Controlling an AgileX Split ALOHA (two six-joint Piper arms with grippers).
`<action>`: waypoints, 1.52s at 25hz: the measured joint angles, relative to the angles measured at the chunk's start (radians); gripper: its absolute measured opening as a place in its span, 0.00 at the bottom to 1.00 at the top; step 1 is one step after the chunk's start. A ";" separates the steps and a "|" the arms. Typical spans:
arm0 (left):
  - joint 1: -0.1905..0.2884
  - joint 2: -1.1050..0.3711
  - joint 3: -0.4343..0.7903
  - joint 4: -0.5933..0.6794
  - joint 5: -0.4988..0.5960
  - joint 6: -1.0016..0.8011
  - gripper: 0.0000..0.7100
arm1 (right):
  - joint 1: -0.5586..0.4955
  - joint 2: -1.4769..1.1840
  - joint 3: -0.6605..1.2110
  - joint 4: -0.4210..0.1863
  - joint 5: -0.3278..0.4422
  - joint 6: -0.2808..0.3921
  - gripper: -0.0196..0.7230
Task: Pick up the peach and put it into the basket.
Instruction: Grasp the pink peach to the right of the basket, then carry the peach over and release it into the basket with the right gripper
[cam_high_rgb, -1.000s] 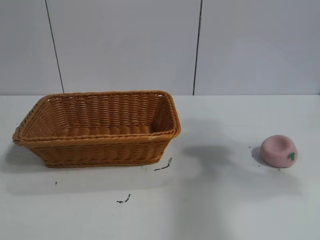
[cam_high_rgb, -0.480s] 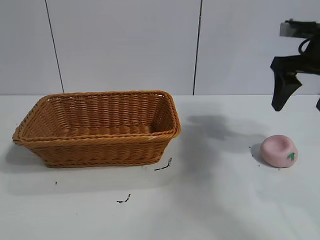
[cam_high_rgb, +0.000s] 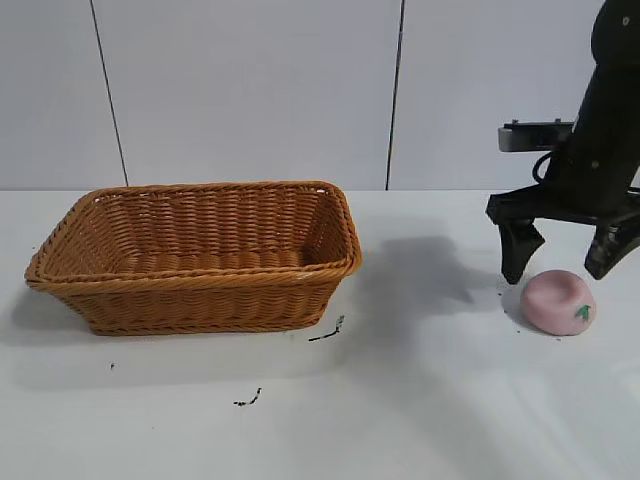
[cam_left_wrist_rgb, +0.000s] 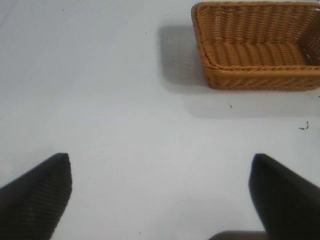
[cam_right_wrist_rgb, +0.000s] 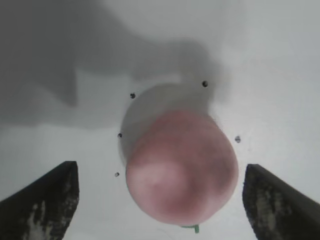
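Note:
The pale pink peach (cam_high_rgb: 558, 301) lies on the white table at the right, with a small green leaf mark on its side. My right gripper (cam_high_rgb: 563, 262) hangs just above and behind it, wide open, one finger to each side of the fruit. In the right wrist view the peach (cam_right_wrist_rgb: 181, 174) sits between the two open fingers, untouched. The orange-brown wicker basket (cam_high_rgb: 200, 256) stands empty at the left; it also shows in the left wrist view (cam_left_wrist_rgb: 257, 45). My left gripper (cam_left_wrist_rgb: 160, 172) is open over bare table, outside the exterior view.
Small black marks (cam_high_rgb: 326, 332) lie on the table in front of the basket, and tiny dark specks (cam_right_wrist_rgb: 132, 95) ring the peach. A pale panelled wall stands behind the table.
The right arm has come in from the upper right and dropped down to just above the peach. The peach and the basket have not moved.

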 joint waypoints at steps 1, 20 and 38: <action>0.000 0.000 0.000 0.000 0.000 0.000 0.98 | 0.000 0.001 0.000 -0.014 0.000 0.013 0.85; 0.000 0.000 0.000 0.000 0.000 0.000 0.98 | 0.000 0.063 0.000 0.004 -0.004 -0.018 0.12; 0.000 0.000 0.000 0.000 0.000 0.000 0.98 | 0.026 -0.239 -0.142 0.060 0.138 -0.045 0.01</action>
